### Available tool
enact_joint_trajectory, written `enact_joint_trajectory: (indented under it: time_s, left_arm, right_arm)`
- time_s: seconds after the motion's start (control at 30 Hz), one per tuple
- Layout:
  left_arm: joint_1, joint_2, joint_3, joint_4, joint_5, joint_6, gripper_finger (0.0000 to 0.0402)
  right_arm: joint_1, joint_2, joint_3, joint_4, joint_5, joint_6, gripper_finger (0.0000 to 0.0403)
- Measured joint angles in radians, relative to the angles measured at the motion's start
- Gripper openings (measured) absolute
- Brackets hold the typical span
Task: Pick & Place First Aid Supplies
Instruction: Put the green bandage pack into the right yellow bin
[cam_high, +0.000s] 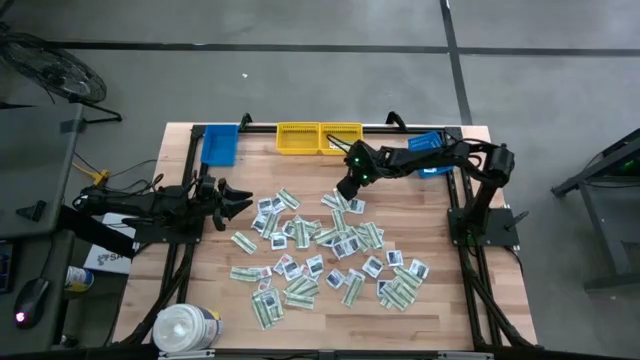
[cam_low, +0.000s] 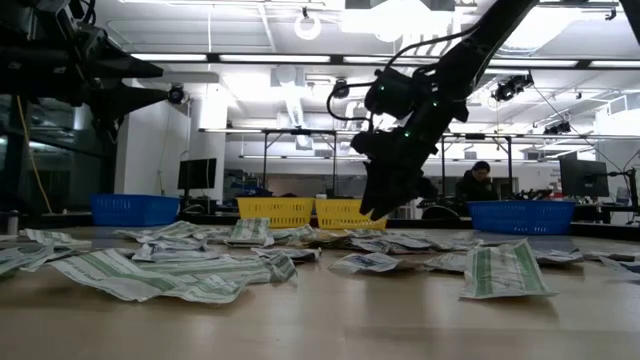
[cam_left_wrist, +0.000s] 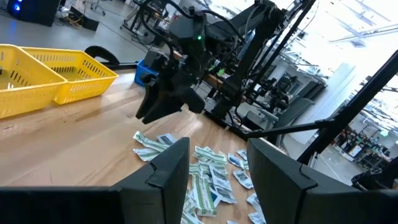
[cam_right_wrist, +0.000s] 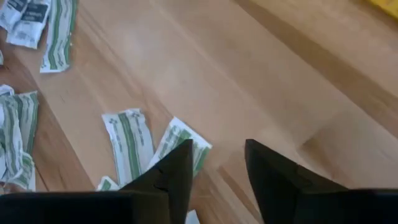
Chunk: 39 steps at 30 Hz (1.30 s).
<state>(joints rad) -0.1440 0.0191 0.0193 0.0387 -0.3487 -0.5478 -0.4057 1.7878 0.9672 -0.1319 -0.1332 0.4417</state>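
Observation:
The first aid supplies (cam_high: 320, 250) are many flat paper packets, green-striped strips and small white squares, lying scattered on the wooden table (cam_high: 250, 320). My right gripper (cam_high: 345, 190) hangs open, slanting down, just above the far edge of the spread, with nothing between its fingers. In the right wrist view, two green-striped strips (cam_right_wrist: 127, 140) lie on the wood beside the gripper (cam_right_wrist: 217, 165). My left gripper (cam_high: 240, 197) waits open at the table's left side, pointing level toward the packets (cam_left_wrist: 205, 168).
Two yellow bins (cam_high: 318, 138) stand at the far edge, with a blue bin (cam_high: 220, 143) to their left and another (cam_high: 430, 150) under the right arm. A big white tub (cam_high: 185, 328) stands at the near left corner. Bare wood lies between packets and bins.

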Motion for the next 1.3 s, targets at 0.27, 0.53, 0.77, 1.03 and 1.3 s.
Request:
enact_joint_trajectory:
  time_s: [0.27,0.53,0.77,1.03,1.3]
  left_arm:
    - [0.000,0.000,0.000,0.000,0.000,0.000,0.0161]
    - [0.000,0.000,0.000,0.000,0.000,0.000,0.0161]
    - [0.000,0.000,0.000,0.001,0.000,0.000,0.0161]
    - [0.000,0.000,0.000,0.002,0.000,0.000,0.0161]
    - [0.000,0.000,0.000,0.002,0.000,0.000,0.0161]
  right_arm:
    - [0.003,0.010,0.000,-0.008,-0.015,0.024,0.0205]
    - [0.003,0.091,0.002,0.077,-0.097,0.049,0.0209]
    - [0.001,0.097,0.003,0.096,-0.148,0.073,0.0207]
    - [0.032,0.097,0.003,0.058,-0.165,0.080,0.0206]
    - [0.039,0.097,0.002,0.049,-0.165,0.082,0.0198]
